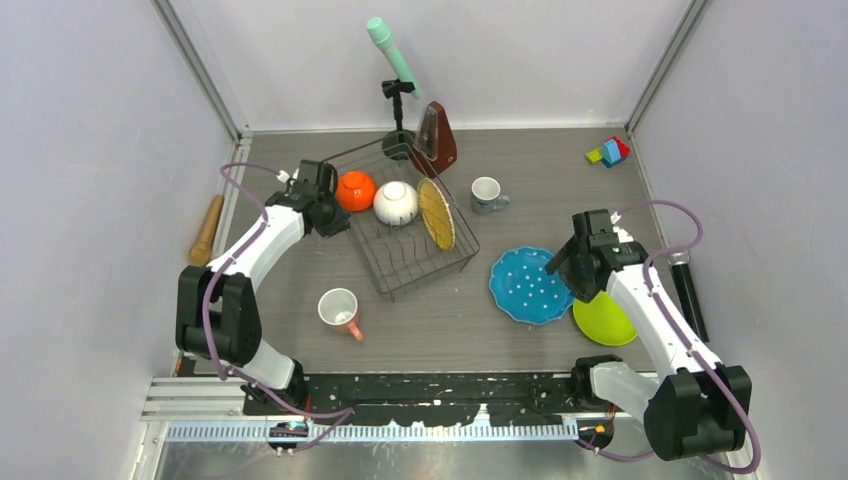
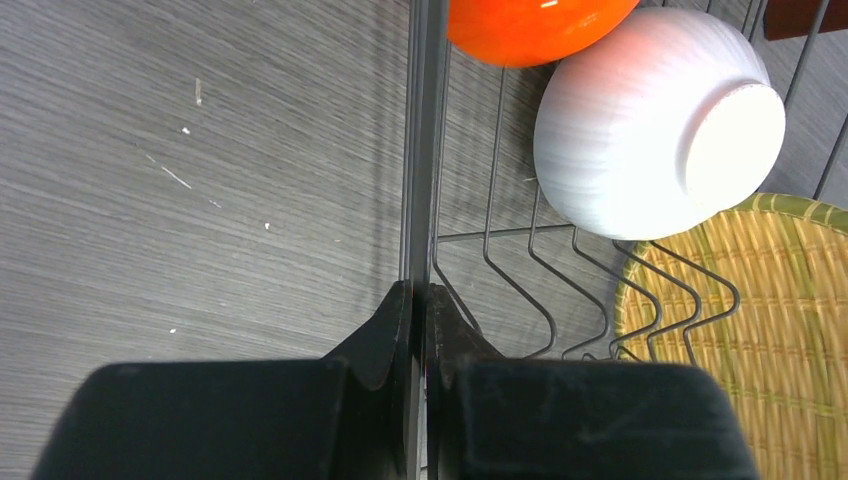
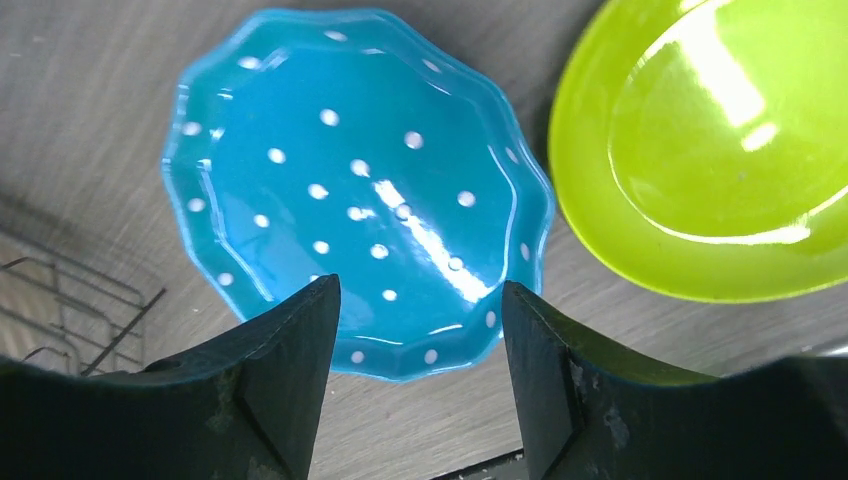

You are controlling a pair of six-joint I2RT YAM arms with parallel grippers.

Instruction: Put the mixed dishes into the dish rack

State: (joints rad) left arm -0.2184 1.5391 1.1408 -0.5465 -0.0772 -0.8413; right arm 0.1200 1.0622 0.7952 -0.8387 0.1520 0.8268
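The black wire dish rack (image 1: 415, 262) stands mid-table and holds the orange bowl (image 1: 355, 190), the white bowl (image 1: 396, 202) and the yellow woven plate (image 1: 436, 213) on edge. My left gripper (image 1: 326, 208) is shut on the rack's left rim wire (image 2: 422, 150); the orange bowl (image 2: 530, 25), white bowl (image 2: 650, 130) and yellow plate (image 2: 760, 320) lie just beyond it. My right gripper (image 3: 420, 300) is open and empty above the right edge of the blue white-dotted plate (image 3: 350, 170), with the lime green plate (image 3: 710, 150) beside it. The pink mug (image 1: 340, 310) stands upright. The grey mug (image 1: 487, 194) stands right of the rack.
The brown metronome (image 1: 435, 140) stands at the rack's far corner beside a teal microphone on a stand (image 1: 392, 55). The wooden rolling pin (image 1: 207, 228) lies at the left wall. Coloured blocks (image 1: 608, 151) sit far right. A black stick (image 1: 688, 290) lies by the right wall.
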